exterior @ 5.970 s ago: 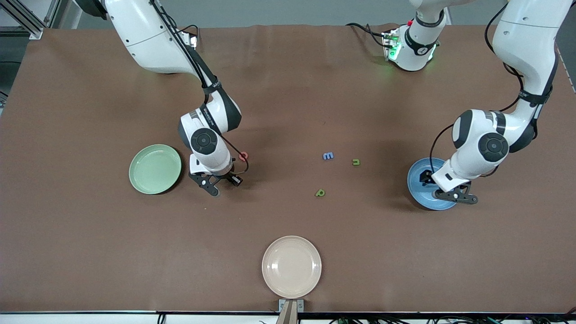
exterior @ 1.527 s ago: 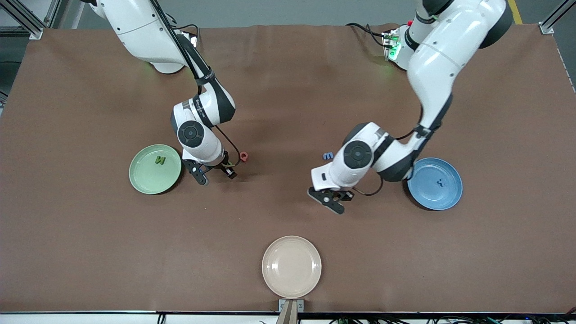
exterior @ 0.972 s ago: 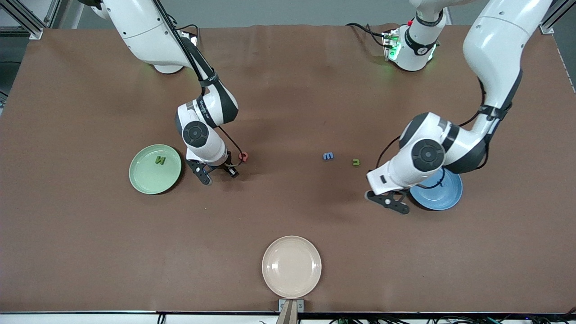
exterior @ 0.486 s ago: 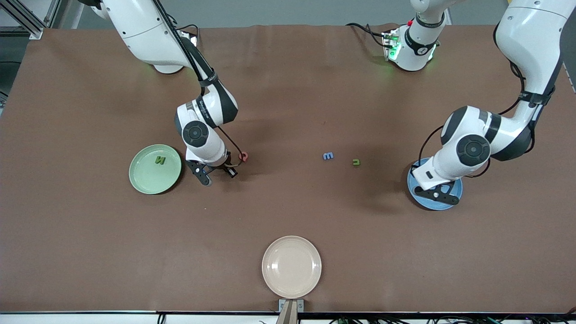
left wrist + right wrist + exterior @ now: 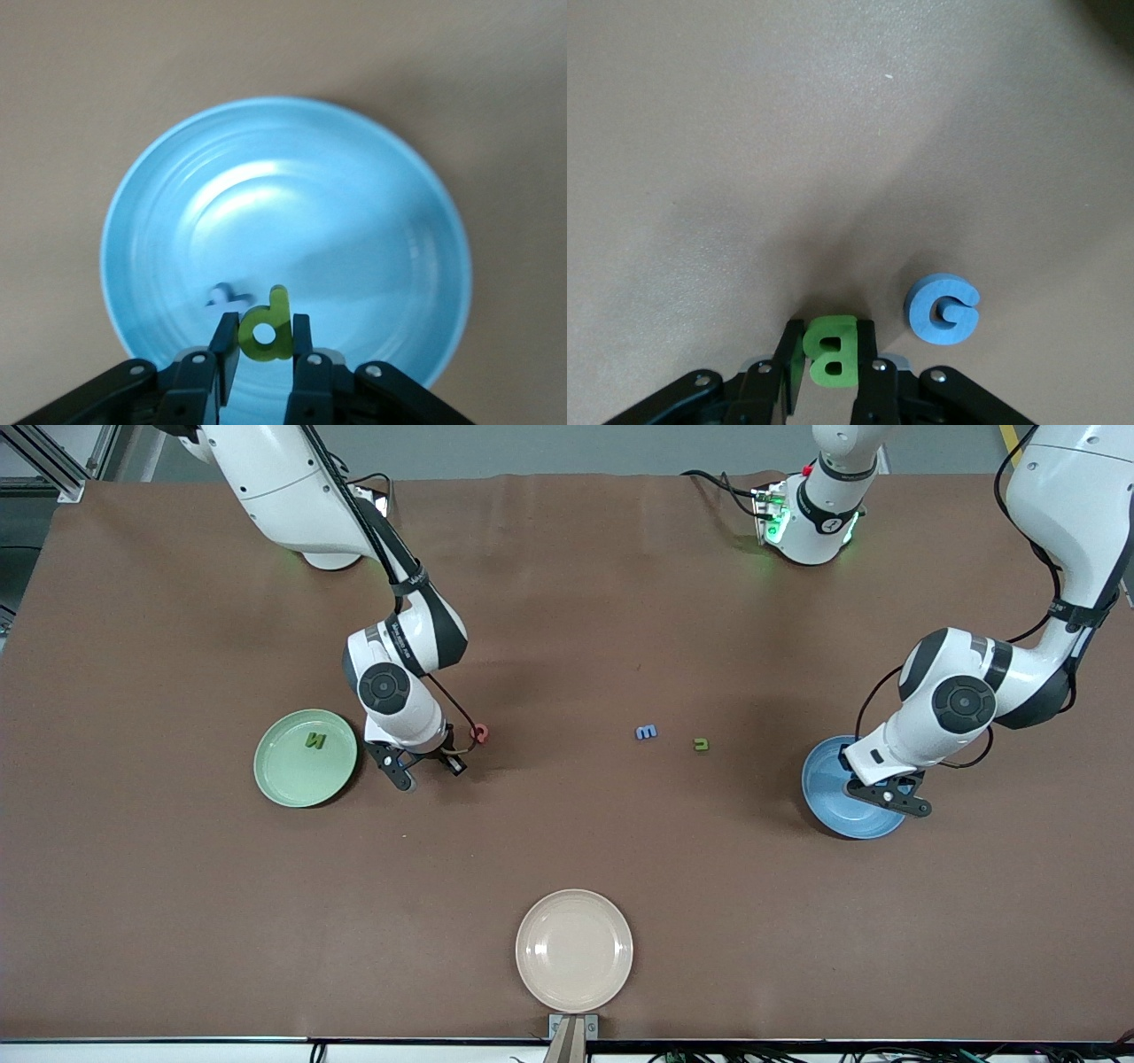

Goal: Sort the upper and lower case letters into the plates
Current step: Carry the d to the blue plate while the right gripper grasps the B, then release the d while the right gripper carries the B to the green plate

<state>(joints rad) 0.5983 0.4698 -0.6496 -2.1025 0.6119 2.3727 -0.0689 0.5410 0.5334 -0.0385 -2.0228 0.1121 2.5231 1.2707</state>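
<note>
Left hand (image 5: 263, 354) (gripping green letter (image 5: 265, 329)) reached blue plate (image 5: 372, 221)

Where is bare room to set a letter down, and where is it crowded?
Free: table between cream plate and m, u; pale green plate beside its N. Crowded: right claw, shut on green B, beside letter G; left claw holding green letter over blue plate.

A robotics lab, this one: two white jointed robot arms (image 5: 292, 487) bolted along one edge of a wide brown-covered surface (image 5: 567, 868), black cables (image 5: 718, 483) trailing to a green-lit base (image 5: 802, 522), aluminium framing (image 5: 44, 456) at the corner, grey floor around.
</note>
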